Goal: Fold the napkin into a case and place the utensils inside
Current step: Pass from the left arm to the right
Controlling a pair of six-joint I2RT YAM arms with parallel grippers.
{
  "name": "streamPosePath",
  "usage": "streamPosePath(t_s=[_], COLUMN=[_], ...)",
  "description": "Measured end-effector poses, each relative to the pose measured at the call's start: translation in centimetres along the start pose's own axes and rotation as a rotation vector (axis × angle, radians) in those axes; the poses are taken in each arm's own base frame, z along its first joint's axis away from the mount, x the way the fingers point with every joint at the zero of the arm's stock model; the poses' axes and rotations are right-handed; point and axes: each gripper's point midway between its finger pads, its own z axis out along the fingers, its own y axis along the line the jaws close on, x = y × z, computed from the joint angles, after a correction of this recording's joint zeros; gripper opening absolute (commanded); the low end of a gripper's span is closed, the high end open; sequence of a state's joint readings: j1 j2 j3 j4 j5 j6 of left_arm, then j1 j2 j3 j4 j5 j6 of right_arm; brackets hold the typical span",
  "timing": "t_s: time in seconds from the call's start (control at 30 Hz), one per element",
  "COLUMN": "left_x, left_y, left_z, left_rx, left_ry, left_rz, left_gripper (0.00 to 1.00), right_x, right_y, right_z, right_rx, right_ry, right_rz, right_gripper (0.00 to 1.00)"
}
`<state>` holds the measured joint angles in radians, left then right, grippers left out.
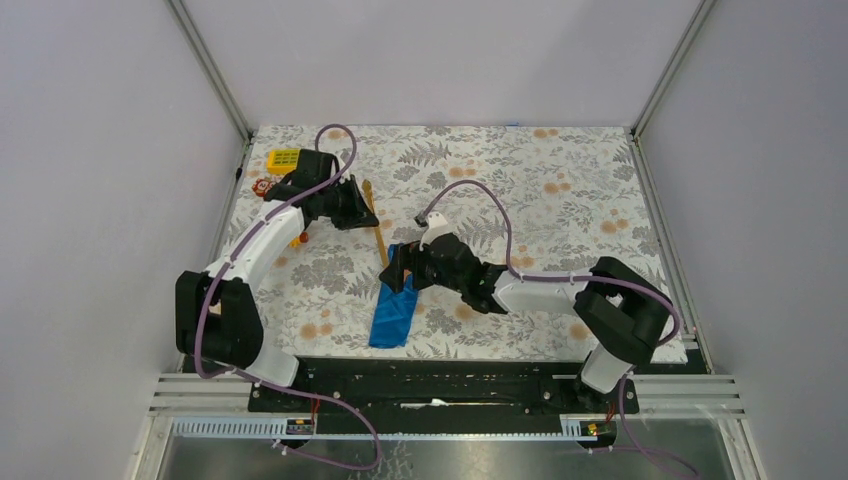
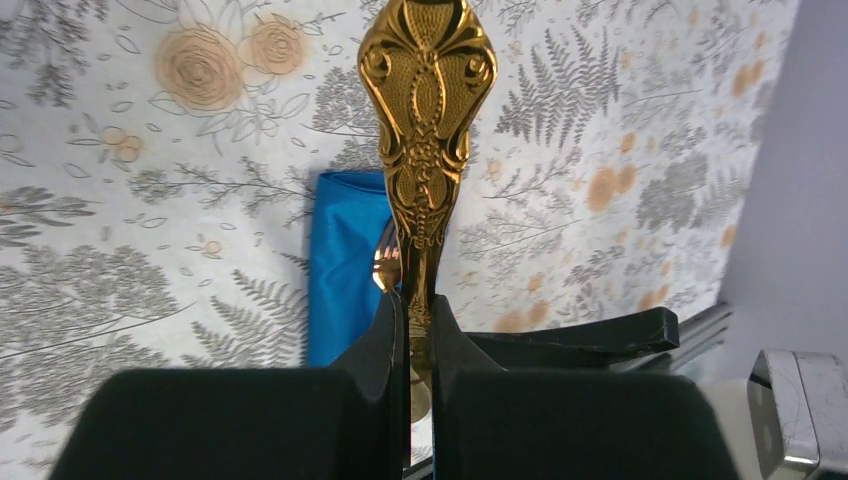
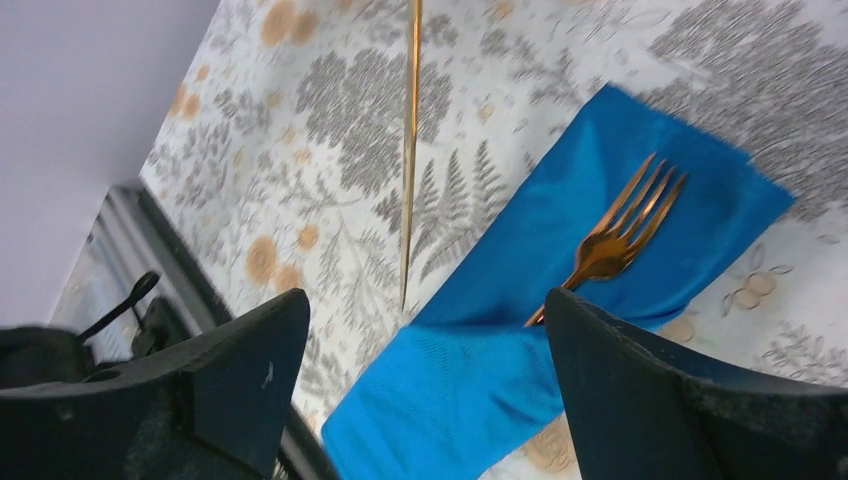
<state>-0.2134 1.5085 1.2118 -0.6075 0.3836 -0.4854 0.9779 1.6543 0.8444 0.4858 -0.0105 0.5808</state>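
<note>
Most of the fork [image 3: 620, 225] is cut off behind your right tool [image 3: 425, 305], spread wide just above the napkin [image 3: 480, 390]; your left tool [image 2: 415, 305] clamps a gold utensil [image 2: 428, 120], probably the knife.

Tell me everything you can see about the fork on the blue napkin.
The fork looks like polished copper-gold metal, slim, with long tines. It lies flat on the folded blue napkin, tines exposed, while its handle slips out of sight under a fold of the cloth. Only the napkin touches it.
</note>
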Motion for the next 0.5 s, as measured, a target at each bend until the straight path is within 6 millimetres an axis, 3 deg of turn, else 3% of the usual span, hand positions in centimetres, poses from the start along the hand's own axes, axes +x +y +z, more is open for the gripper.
streamPosePath(t_s=[0.2, 0.3, 0.37, 0.5], left_x=[1.0, 1.7, 1.8, 1.0], left_y=[-0.7, -0.7, -0.9, -1.8], left_z=[1.1, 1.4, 1.3, 0.5], left_rx=[0.083, 0.104, 0.112, 0.152], left_ry=[-0.005, 0.005, -0.003, -0.052], left_rz=[-0.128, -0.175, -0.190, -0.198], left_gripper=[0.00, 0.00, 0.00, 0.00], right_x=[-1.6, -2.1, -2.4, -2.7], right_y=[-1.6, -2.0, -2.1, -2.0], right_z=[1.3, 1.9, 2.2, 2.3], right_rx=[0.091, 0.119, 0.127, 0.124], right_ry=[-0.083, -0.103, -0.111, -0.118], right_rz=[-0.029, -0.048, -0.058, -0.068], right_gripper=[0.68, 0.52, 0.39, 0.02])
